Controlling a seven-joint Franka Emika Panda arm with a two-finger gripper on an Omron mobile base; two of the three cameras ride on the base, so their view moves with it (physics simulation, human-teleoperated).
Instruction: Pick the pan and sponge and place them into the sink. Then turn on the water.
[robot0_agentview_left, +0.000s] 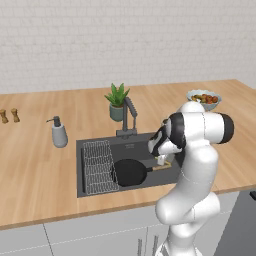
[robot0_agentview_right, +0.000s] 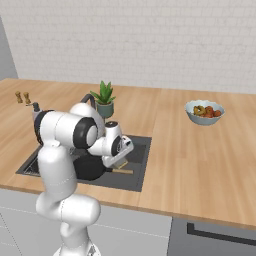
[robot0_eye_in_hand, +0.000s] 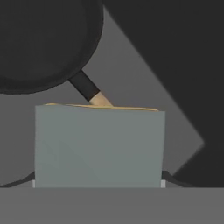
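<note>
You have the pan (robot0_agentview_left: 129, 172) already lying in the sink (robot0_agentview_left: 90, 187), just below the centre of the left base view, its round black body beside the wire rack (robot0_agentview_left: 98, 166) and its wooden handle pointing toward the right of the frame. The gripper (robot0_agentview_left: 161, 159) hangs over the right part of the basin, right above that handle, and in the hand view the sponge (robot0_eye_in_hand: 99, 146) takes up the lower middle of the frame, grey-green face toward the camera with a thin yellow edge along its top; the fingers stand wide apart and appear clamped on its two sides, so you are carrying it rather than hovering empty. Behind the sponge in that view you see the pan in the upper left corner and the dark start of its handle running down toward the centre, with the grey sink floor around it. So one half of the placing looks done, and the second half is close: the sponge is above the basin but not yet resting in it, as far as the pictures let you judge. What is left is to let the sponge go into the sink, then reach the faucet (robot0_agentview_left: 129, 116) at the back edge of the basin, beside the potted plant (robot0_agentview_left: 117, 101) on the bench (robot0_agentview_left: 40, 165); no stream runs from it.
</note>
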